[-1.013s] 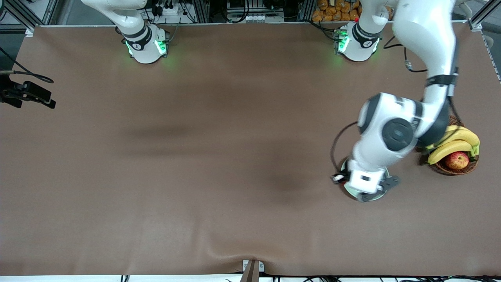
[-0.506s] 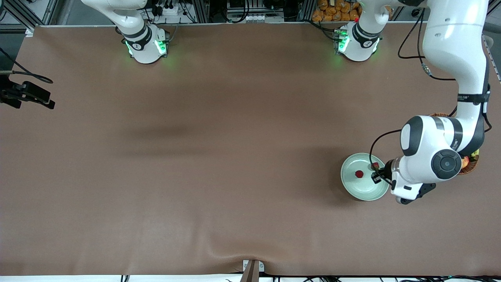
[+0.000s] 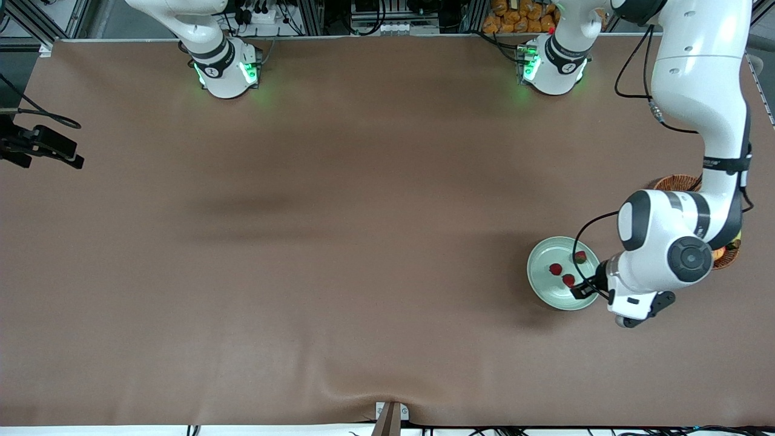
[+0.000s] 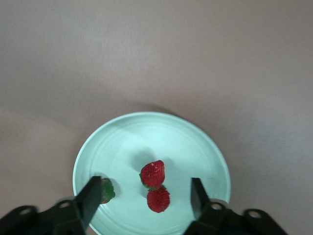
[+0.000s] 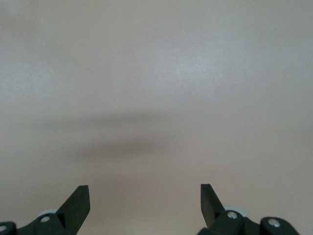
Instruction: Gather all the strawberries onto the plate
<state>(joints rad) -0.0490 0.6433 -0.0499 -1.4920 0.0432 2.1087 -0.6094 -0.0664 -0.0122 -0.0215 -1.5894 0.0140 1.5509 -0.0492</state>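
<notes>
The pale mint-green plate (image 3: 540, 259) lies on the brown table toward the left arm's end. Three strawberries lie in it: one (image 3: 555, 269), one (image 3: 568, 280) and one (image 3: 580, 257). My left gripper (image 3: 628, 304) hangs beside the plate's rim on the basket's side, open and empty. In the left wrist view its fingers (image 4: 145, 198) frame the plate (image 4: 122, 142). There two berries (image 4: 153, 174) (image 4: 158, 199) touch and the third (image 4: 107, 190) is partly hidden by a finger. My right gripper (image 5: 145, 196) is open over bare table and is at the left edge of the front view.
A brown wicker basket (image 3: 676, 181) with fruit stands beside the plate, toward the table's edge at the left arm's end, mostly hidden under the left arm. My black right gripper hangs at the right arm's end.
The left arm swung to the plate's rim on the basket's side and came lower. The plate is uncovered; three berries show now, two half a second ago.
</notes>
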